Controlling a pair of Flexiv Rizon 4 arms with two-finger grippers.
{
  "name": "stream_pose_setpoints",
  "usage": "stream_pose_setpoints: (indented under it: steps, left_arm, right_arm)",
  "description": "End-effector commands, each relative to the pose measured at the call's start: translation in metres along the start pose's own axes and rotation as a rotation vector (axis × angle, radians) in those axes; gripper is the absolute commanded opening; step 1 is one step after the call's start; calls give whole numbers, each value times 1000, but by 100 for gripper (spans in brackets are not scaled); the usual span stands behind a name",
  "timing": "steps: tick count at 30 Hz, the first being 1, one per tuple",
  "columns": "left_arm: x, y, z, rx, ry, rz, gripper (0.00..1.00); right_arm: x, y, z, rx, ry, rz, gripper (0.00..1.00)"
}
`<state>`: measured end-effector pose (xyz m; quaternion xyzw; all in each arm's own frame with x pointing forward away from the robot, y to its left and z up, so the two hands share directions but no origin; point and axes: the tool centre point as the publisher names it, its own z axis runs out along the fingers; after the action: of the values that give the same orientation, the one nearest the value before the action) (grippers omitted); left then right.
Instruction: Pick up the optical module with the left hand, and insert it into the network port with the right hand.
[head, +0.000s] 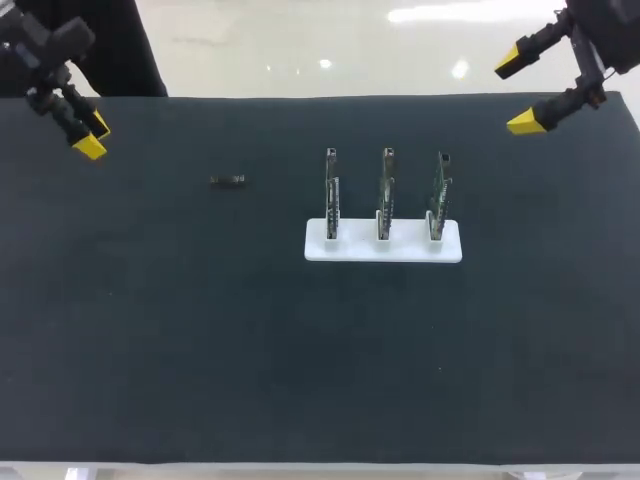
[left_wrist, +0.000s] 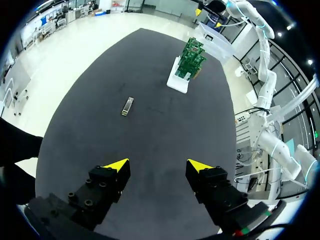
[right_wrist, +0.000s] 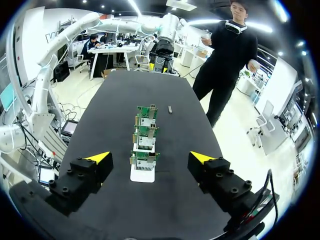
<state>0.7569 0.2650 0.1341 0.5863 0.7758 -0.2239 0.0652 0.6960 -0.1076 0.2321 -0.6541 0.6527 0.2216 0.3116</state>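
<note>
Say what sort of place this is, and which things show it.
Probably a robotics test bench: left gripper and right gripper open above a black table, three circuit boards upright in a white holder, an optical module lying loose.

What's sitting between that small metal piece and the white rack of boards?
Nothing: only bare black mat separates the optical module and the rack, as the head view shows.

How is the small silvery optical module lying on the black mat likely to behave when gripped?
The small silvery bar-shaped optical module looks rigid and probably light. Its boxy shape, lying flat on the black mat, suggests it won't roll. Being slim and low, it may slide or twist if pinched off-centre.
</note>
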Motion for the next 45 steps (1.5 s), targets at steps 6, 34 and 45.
stream_pose_setpoints:
  steps: [6, 34, 45]
  left_arm:
    - [-4, 7, -2, 93, 83, 0, 100]
    - [-62, 38, 63, -256, 165, 307, 100]
    - [-70, 56, 94, -291, 227, 277, 100]
  right_arm:
    - [0, 0, 0, 1, -2, -1, 100]
    - [0, 0, 0, 1, -2, -1, 100]
    - [0, 0, 0, 1, -2, -1, 100]
